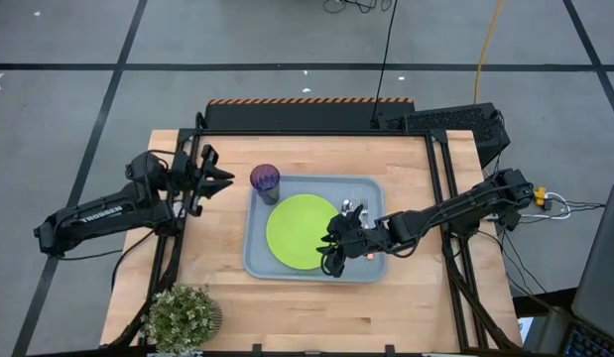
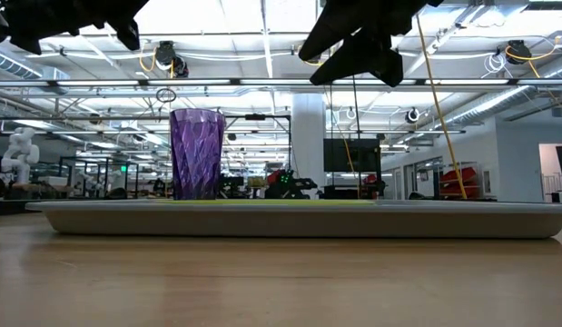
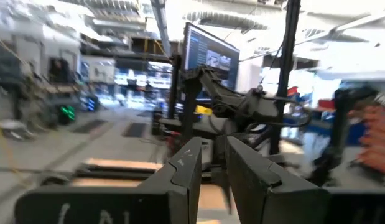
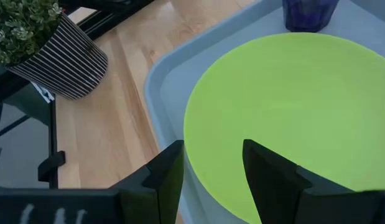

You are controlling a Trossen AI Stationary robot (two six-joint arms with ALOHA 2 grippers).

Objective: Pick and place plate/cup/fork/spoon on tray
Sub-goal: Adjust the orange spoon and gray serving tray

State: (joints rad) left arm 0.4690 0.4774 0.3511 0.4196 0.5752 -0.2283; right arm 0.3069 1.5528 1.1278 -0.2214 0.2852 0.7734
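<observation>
Grey-blue and rectangular, one tray (image 1: 257, 260) lies in the middle of the wooden table (image 1: 416, 307). On it there is one lime-green plate (image 1: 297, 230), flat, about in the centre of the tray. One purple cup (image 1: 265, 179) stands upright in the far left corner of the tray, near the plate but not touching it. At the right side of the plate, silver utensil heads (image 1: 354, 209) show on the tray; they look like two, but the right arm covers the handles, so I cannot tell which is the fork and which is the spoon.

The right gripper (image 1: 331, 246) hangs over the right edge of the plate. Its two fingers (image 4: 167, 177) stand apart, with a clear gap between them, and nothing is held. In the right wrist view the plate fills the space in front of them.

The left gripper (image 1: 219, 177) is beside the tray on the left, well above the cup and to the left of it, not touching it. Its fingers (image 3: 186, 168) are only a little apart and hold nothing.

One potted plant (image 1: 180, 317) stands at the near left corner of the table.
</observation>
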